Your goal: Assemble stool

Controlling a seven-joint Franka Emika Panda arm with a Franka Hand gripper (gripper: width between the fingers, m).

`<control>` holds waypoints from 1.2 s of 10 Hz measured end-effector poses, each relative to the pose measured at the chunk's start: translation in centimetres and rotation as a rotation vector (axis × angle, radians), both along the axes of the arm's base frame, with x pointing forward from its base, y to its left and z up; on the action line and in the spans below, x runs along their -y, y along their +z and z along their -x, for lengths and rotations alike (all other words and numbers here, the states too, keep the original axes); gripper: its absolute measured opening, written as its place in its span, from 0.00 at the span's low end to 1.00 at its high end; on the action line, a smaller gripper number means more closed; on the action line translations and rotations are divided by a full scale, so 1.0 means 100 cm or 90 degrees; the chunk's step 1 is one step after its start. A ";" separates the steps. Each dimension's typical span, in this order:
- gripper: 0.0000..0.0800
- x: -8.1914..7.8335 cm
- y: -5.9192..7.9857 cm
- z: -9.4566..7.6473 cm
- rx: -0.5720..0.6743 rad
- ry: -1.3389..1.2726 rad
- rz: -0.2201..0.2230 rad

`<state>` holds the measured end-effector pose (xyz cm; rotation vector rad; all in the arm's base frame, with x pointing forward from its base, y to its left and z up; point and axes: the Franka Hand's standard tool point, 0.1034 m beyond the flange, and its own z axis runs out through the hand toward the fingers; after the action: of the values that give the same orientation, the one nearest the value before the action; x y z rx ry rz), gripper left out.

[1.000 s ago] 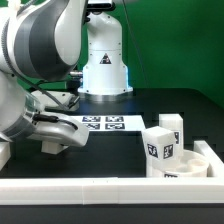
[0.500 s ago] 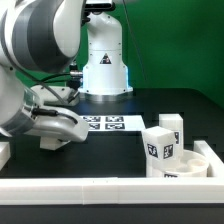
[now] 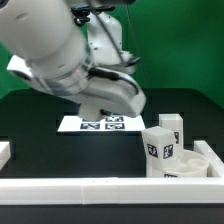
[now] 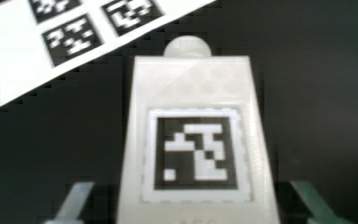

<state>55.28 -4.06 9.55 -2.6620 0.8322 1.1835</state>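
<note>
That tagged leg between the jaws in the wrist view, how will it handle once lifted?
The leg looks like rigid moulded plastic, so probably stiff and light. Its smooth flat sides may slip if gripped loosely. Blocky faces suggest it won't roll; stood on end like the two legs by the rail, it might tip.

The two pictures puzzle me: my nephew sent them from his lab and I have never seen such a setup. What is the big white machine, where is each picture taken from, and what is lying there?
The big white and grey machine is a robot arm putting a small stool together. One picture comes from a camera standing off to the side. The other comes from a camera on the arm's wrist, looking down past its gripper. There the two grey fingers are closed on a white stool leg bearing a black-and-white tag. On the black table lies a flat white marker board, which only helps the cameras. At the exterior view's right two more legs stand by the round seat. White rails border the table.
</note>
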 end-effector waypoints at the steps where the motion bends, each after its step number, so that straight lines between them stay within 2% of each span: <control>1: 0.42 0.004 -0.005 -0.001 0.016 0.008 -0.006; 3: 0.42 0.004 -0.005 -0.006 0.042 0.007 0.004; 4: 0.42 0.005 -0.008 -0.015 0.072 0.008 0.016; 5: 0.42 0.003 -0.009 -0.027 0.138 0.011 0.042; 6: 0.42 -0.002 -0.005 -0.027 0.179 0.011 0.058; 7: 0.42 -0.010 0.005 -0.029 0.203 0.016 0.072; 8: 0.42 -0.018 0.014 -0.040 0.262 0.029 0.091; 10: 0.42 -0.032 0.035 -0.049 0.316 0.038 0.102; 11: 0.42 -0.039 0.047 -0.062 0.387 0.042 0.124; 12: 0.42 -0.050 0.056 -0.064 0.420 0.020 0.145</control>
<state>61.72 0.92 15.15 -2.9486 0.8278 0.1642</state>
